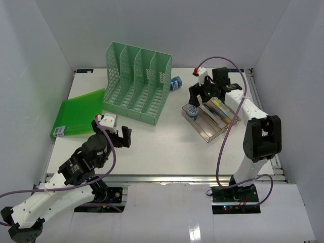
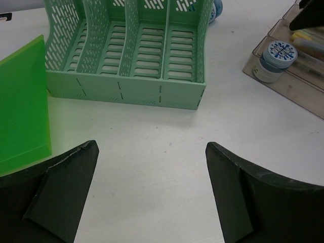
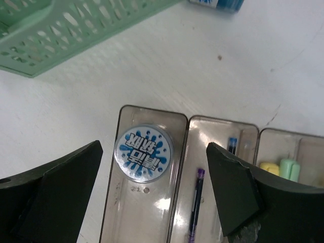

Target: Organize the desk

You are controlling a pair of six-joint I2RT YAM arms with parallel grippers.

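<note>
Clear plastic is seen directly beneath the right end effector [image 1: 198, 101]: a tray [image 3: 136, 212], with a round blue-and-white tin [image 3: 143, 152] set in the compartment below the widely spread, empty fingers. That placing is judged done. The left end effector [image 2: 151, 167] is held open over the white surface [image 1: 167, 147], with a green rack [image 2: 126, 86] ahead of it. A second tin [image 1: 175, 83], beyond the right end effector, is probably to be fetched next, which calls for a reach and a centred grip.
</note>
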